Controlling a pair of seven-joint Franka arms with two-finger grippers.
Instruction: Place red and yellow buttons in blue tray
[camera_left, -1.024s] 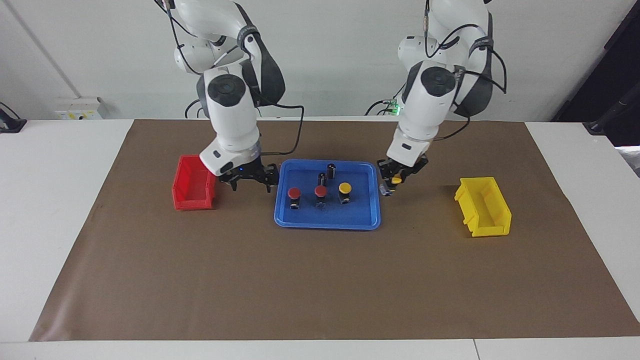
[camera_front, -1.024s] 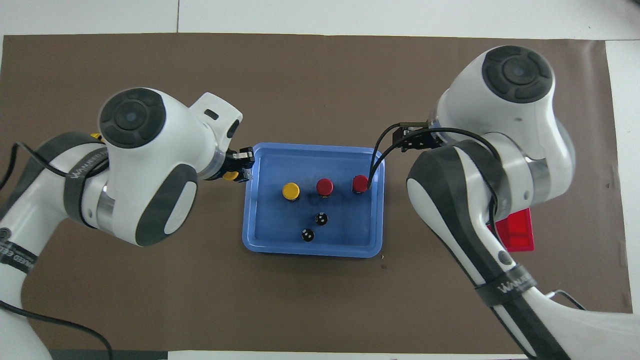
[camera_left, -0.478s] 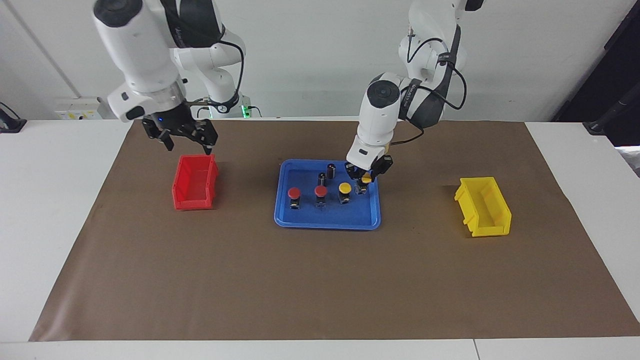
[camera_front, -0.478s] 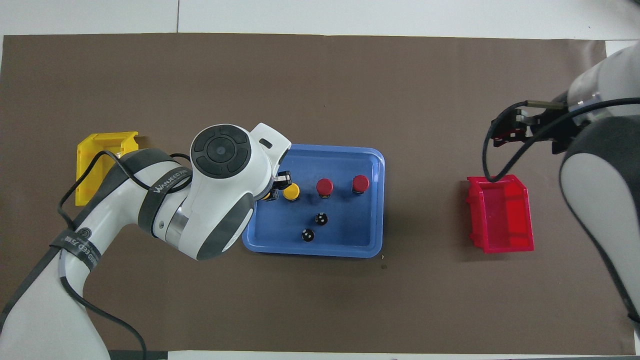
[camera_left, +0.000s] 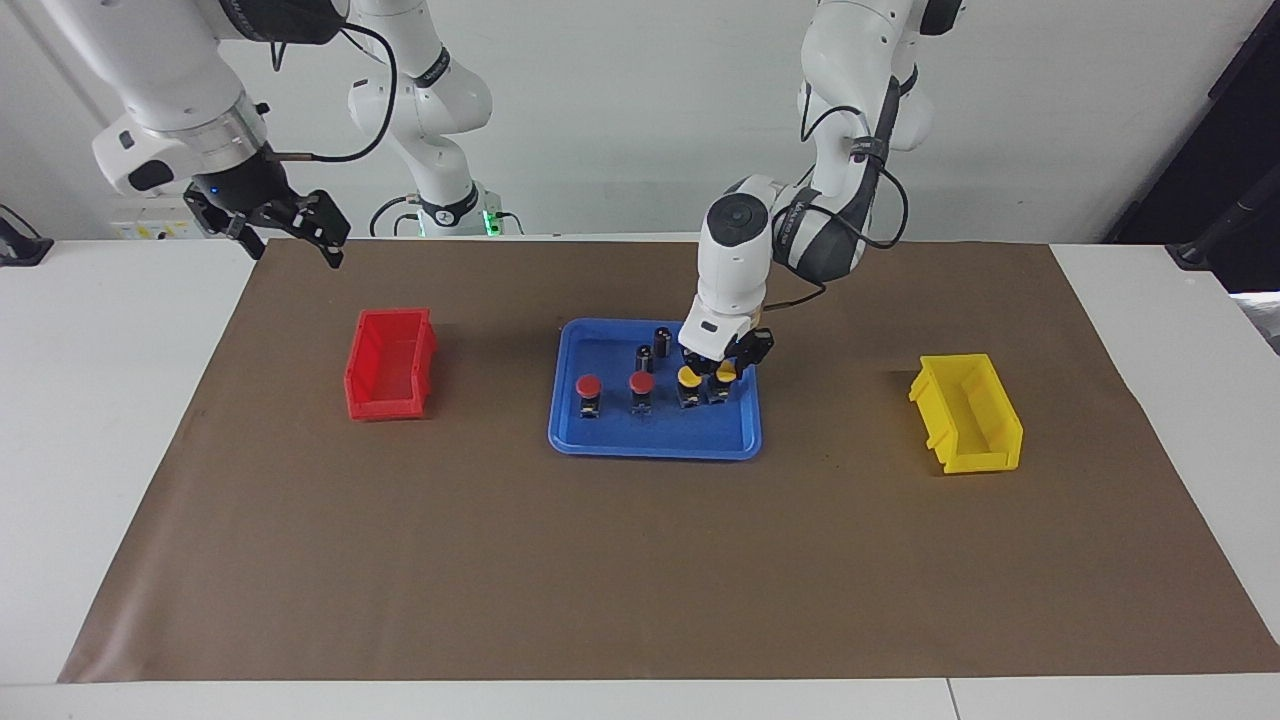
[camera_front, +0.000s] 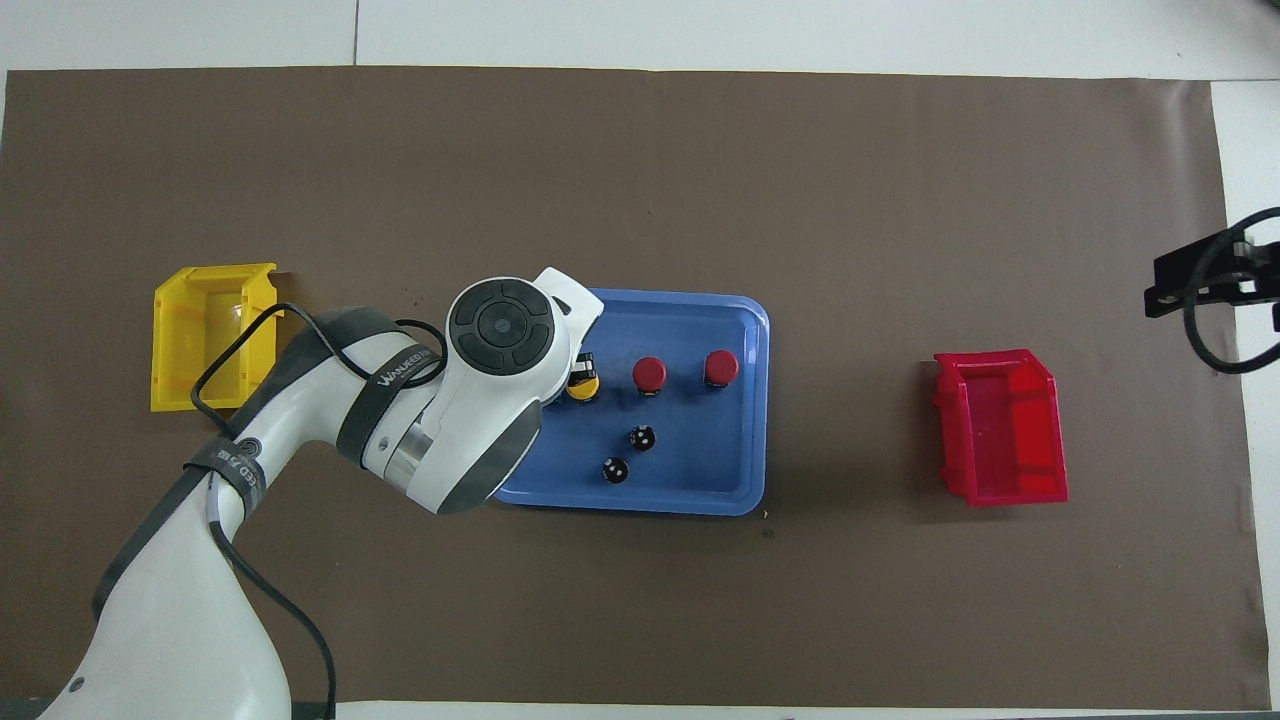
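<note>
left claw (camera_left: 722, 366) lowered yellow button (camera_left: 724, 374) into tray, right claw (camera_left: 268, 218) withdrawn

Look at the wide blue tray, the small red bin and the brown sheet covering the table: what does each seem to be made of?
Wide blue tray: probably moulded plastic; smooth, slightly glossy, with rounded corners and a low rim.
Small red bin: likely rigid plastic; one even colour, thin straight walls.
Brown sheet: apparently paper or thin felt; matt and flat, though its look leaves this open.

Left hand (camera_left: 722, 368) lowered, wrist bent steeply down, right hand (camera_left: 268, 220) raised high, fingers spread
</note>
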